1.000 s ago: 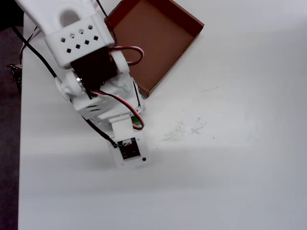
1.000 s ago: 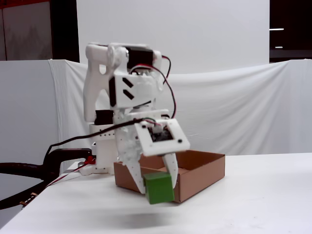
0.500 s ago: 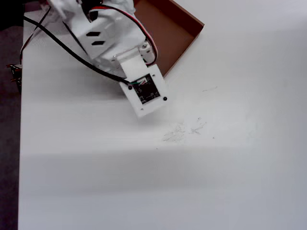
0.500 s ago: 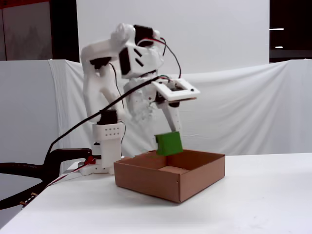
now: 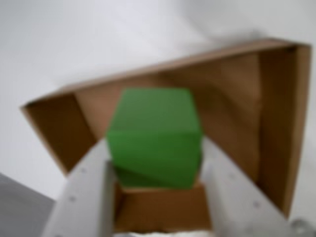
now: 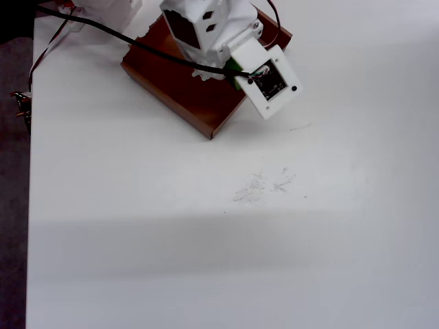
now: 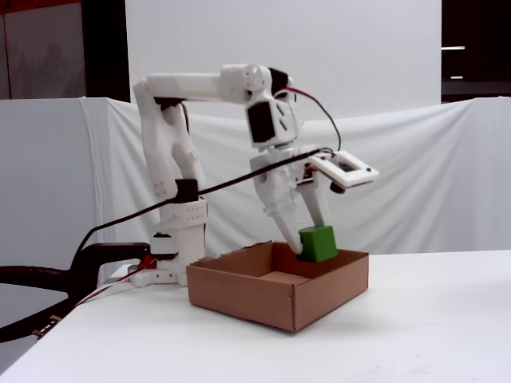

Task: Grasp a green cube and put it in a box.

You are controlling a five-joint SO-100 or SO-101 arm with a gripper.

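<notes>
Green cube (image 7: pixel 318 243) clamped between the two white fingers (image 5: pixel 85 187) of the hand (image 7: pixel 307 254), held above the brown cardboard box (image 7: pixel 319 291) directly beneath the hand, box resting on the white bench (image 6: pixel 274 240), cube clear of the box floor.

A white desk (image 6: pixel 206 260) fills the overhead view. The box (image 6: pixel 180 90) lies on it at the upper middle, and faint scuff marks (image 6: pixel 264 185) show near centre frame.

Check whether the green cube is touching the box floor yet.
Apart. The fixed view shows the green cube held in the end effector at rim height of the box, above its floor.
</notes>
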